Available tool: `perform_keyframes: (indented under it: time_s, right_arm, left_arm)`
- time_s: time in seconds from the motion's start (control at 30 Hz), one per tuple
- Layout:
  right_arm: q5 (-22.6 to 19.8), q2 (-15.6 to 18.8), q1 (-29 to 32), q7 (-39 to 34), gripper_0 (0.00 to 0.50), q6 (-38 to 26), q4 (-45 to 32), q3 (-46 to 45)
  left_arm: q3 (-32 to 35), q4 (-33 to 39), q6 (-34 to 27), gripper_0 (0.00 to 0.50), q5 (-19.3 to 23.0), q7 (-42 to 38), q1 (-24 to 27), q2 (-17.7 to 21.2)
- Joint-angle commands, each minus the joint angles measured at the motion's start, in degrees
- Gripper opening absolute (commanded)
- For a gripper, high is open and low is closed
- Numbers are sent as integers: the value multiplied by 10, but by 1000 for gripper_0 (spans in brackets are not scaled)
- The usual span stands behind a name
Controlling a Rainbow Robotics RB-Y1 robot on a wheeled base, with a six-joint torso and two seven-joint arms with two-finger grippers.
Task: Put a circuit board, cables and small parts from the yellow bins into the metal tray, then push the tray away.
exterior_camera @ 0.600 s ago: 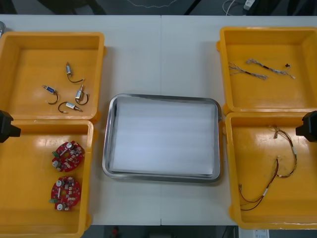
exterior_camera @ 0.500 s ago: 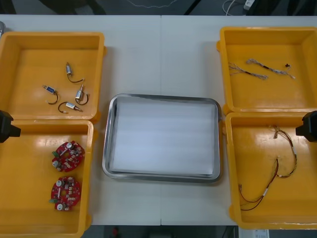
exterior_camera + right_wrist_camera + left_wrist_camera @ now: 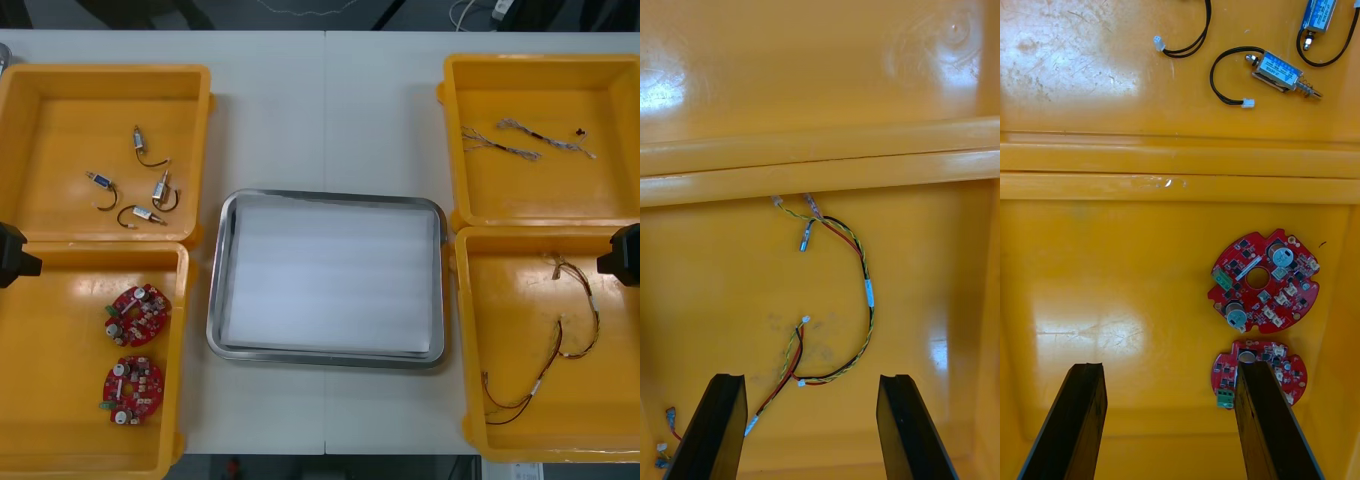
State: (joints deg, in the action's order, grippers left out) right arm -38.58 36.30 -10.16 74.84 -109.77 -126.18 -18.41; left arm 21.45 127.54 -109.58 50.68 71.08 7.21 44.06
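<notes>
Over the near-left yellow bin, at the left edge of the bench, the left pincer hangs with fingers spread, circuit boards beside one finger. The right pincer, likewise spread, hangs over the red and yellow cable. The front view adds the metal tray at bench centre, white inside.

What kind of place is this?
Probably an electronics workshop or lab bench: yellow bins hold round red circuit boards and cables, a metal tray sits between them, and the left gripper and right gripper hang open over the bins.
</notes>
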Motion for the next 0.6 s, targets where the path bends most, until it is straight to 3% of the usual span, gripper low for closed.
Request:
perform_keyframes:
  time_s: [0.03,0.6]
  right_arm:
    - [-1,-2,-10,7,500,-2,-18,6]
    - [-1,-2,-10,7,500,-2,-18,6]
  left_arm:
    - [18,17,-4,500,-3,59,-11,16]
    - [18,17,-4,500,-3,59,-11,16]
